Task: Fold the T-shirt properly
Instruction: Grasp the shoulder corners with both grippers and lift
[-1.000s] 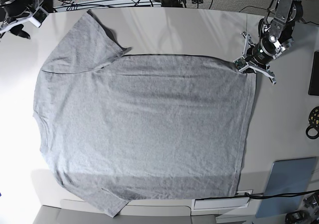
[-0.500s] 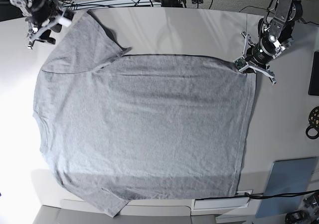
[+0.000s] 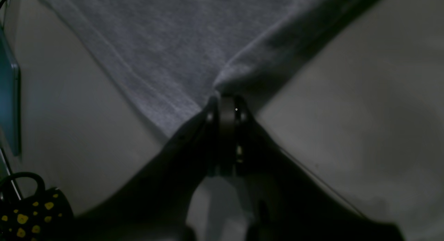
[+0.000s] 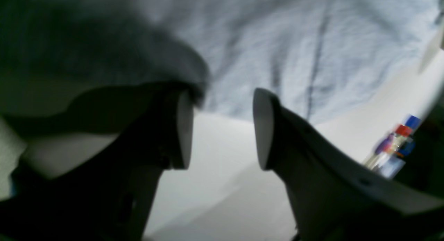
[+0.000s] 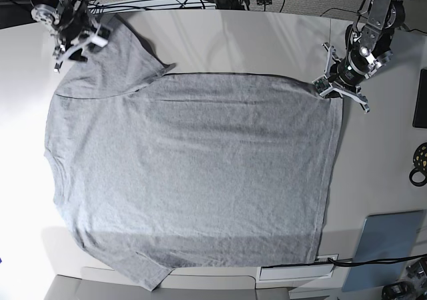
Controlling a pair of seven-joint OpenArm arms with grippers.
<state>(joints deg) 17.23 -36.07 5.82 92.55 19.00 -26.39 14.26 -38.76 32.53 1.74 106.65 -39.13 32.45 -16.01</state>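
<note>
No readable text, label, brand or number is showing anywhere; the T-shirt (image 5: 190,173) is lying with its plain grey side up, bearing no visible lettering.

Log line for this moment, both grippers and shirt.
left gripper: shut on T-shirt corner | right gripper: open, at sleeve edge, not gripping | T-shirt: spread flat on table

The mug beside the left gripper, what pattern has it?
Black mug with yellow spots, best seen in the left wrist view.

Base view bright with left-side glare; left wrist view dim, right wrist view bright and blurred.
</note>
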